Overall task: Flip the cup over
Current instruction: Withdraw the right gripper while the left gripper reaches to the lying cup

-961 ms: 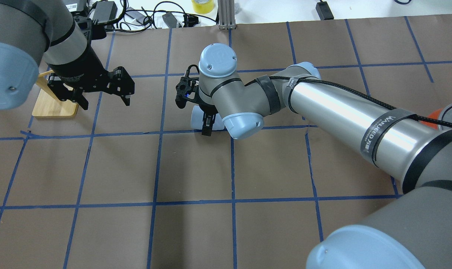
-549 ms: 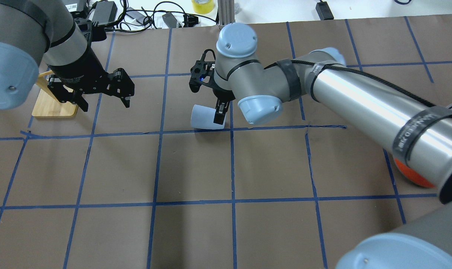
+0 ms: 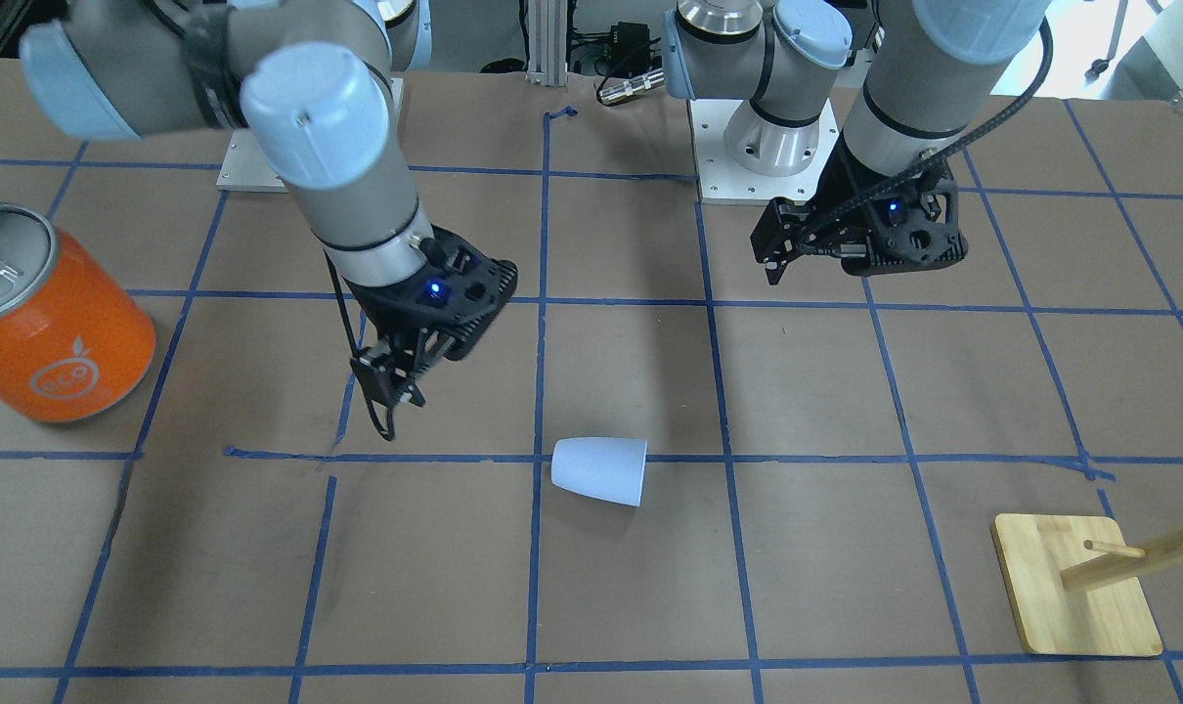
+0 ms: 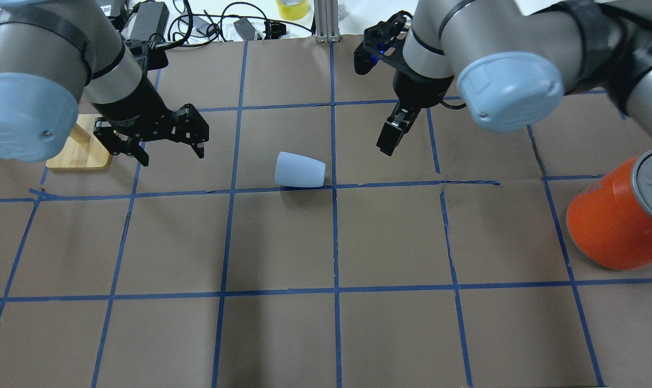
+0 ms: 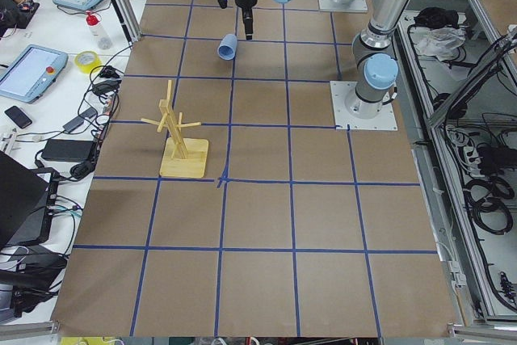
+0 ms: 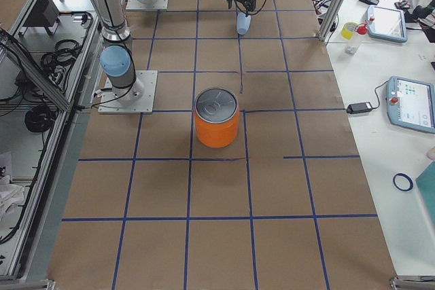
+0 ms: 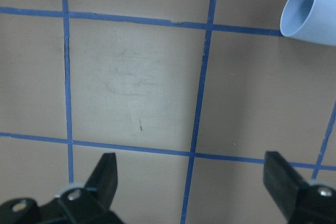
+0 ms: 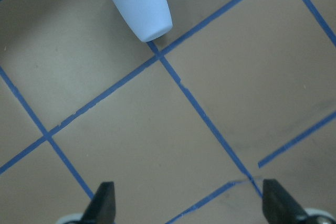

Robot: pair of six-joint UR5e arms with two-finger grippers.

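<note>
— Overhead exterior: where is the cup [image 4: 300, 170] seen?
— Laid on its side on the tabletop [image 4: 283, 242], untouched; left pincer [image 4: 171, 153] at its 9 o'clock, right pincer [image 4: 386, 146] at 2 o'clock, both spread wide.

No word or number can be read in any view. On the wall of the orange can [image 3: 59, 323], a white ring emblem [image 3: 64, 377] encloses a small fruit figure and pale characters too small to make out; its silver lid [image 6: 217, 106] bears a circular stamped mark, unreadable. Side benches: one handheld screen [image 6: 412, 103] in the right-end view, a second handheld screen [image 5: 32, 72] in the left-end view; both show lit displays with coloured fields, too small to read.
</note>
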